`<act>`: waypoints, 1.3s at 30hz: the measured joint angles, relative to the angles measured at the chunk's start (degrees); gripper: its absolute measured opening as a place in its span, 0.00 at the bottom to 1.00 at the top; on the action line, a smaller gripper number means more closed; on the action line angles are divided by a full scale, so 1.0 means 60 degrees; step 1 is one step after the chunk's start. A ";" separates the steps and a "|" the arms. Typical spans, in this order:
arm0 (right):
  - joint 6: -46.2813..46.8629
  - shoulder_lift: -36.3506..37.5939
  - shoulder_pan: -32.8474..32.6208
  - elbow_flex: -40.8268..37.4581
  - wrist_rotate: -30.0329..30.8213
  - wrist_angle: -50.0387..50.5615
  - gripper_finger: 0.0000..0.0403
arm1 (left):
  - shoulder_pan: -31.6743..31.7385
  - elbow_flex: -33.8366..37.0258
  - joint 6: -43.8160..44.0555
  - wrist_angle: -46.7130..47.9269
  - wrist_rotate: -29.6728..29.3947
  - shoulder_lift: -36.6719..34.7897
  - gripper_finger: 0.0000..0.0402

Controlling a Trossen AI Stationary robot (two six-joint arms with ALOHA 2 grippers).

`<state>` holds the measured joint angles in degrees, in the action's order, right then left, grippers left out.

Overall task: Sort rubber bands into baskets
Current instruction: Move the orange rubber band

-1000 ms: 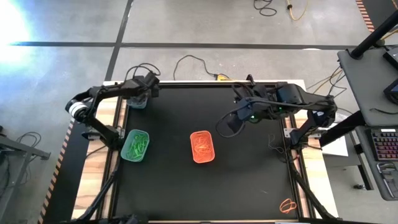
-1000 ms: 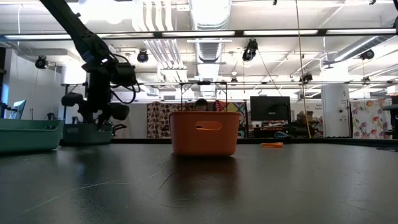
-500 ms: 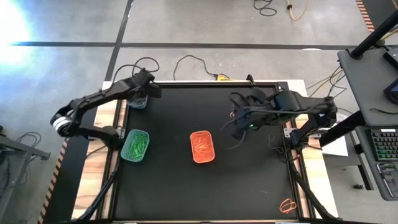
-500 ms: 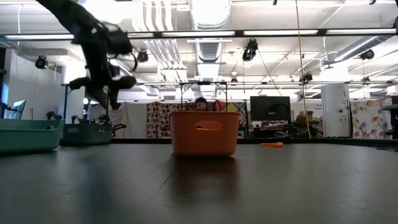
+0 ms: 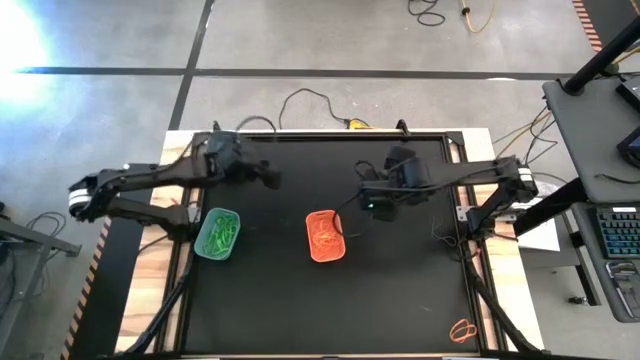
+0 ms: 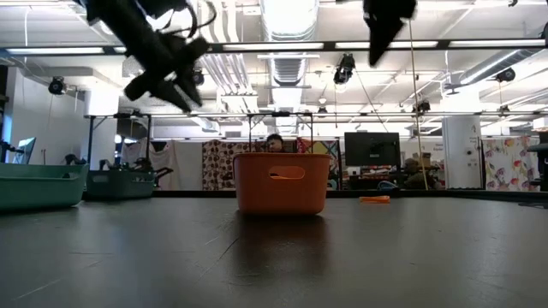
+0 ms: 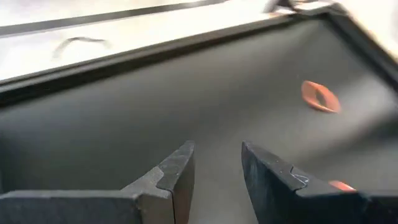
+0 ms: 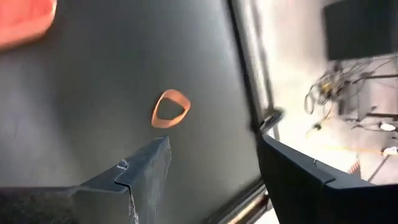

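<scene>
My left gripper (image 5: 271, 179) hangs over the far left of the black mat, open by a narrow gap (image 7: 216, 174), with nothing between its fingers. High above the mat, beside the orange basket (image 5: 326, 236), my right gripper (image 5: 372, 203) stands wide open (image 8: 211, 168) and empty. That basket holds orange rubber bands. The light green basket (image 5: 219, 234) holds green ones. The dark grey-teal basket (image 6: 120, 183) stands behind it. One orange rubber band (image 5: 462, 330) lies flat on the mat's near right corner, and another, toward the far right corner, shows in both wrist views (image 7: 320, 96) (image 8: 170, 109).
The mat's raised frame (image 5: 470, 250) runs round the work area. Cables (image 5: 300, 100) lie on the floor beyond the far edge. A desk with a keyboard (image 5: 620, 240) stands off the right side. Bare mat lies between the orange basket and the loose bands.
My left gripper has risen from over the dark basket at the far left and swung toward the table's middle, turning as it went. My right gripper has come down and rolled, staying near the orange basket. Baskets and the loose bands have kept still.
</scene>
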<state>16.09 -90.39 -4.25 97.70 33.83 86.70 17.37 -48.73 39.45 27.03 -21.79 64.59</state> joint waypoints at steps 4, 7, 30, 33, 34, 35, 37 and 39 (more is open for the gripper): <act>0.0708 0.0054 -0.0172 -0.1106 -0.1649 -0.0002 0.58 | -0.1578 0.0000 -0.0017 -0.0846 -0.0009 0.0368 0.29; 0.2077 0.0198 -0.0710 -0.1824 -0.3070 -0.0016 0.58 | -0.2523 0.0000 -0.0027 -0.1397 -0.0026 0.0709 0.29; 0.9865 -0.1308 -0.6427 -0.5235 -1.0580 -0.3968 0.66 | -0.8092 0.0000 0.2155 -0.4678 -0.2714 0.3600 0.29; 1.0488 -0.1727 -0.6856 -0.5228 -1.1308 -0.4122 0.70 | -0.7973 0.0000 0.2038 -0.4690 -0.2717 0.3710 0.29; 1.0714 -0.1844 -0.6989 -0.5178 -1.1402 -0.4115 0.71 | -0.7941 0.0000 0.2006 -0.4713 -0.2719 0.3710 0.29; 1.0907 -0.1953 -0.7139 -0.5110 -1.1441 -0.4134 0.72 | -0.7919 -0.0004 0.1944 -0.4736 -0.2716 0.3710 0.29; 1.1227 -0.2135 -0.7392 -0.5012 -1.1465 -0.4424 0.73 | -0.7888 -0.0004 0.1722 -0.4736 -0.2719 0.3706 0.29; 1.1638 -0.2292 -0.7625 -0.4964 -1.1472 -0.4910 0.73 | -0.7877 -0.0004 0.1489 -0.4738 -0.2719 0.3696 0.29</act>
<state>85.92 -104.14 -50.00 67.92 -35.00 57.24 -29.89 -48.75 48.39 -1.40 -38.11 86.76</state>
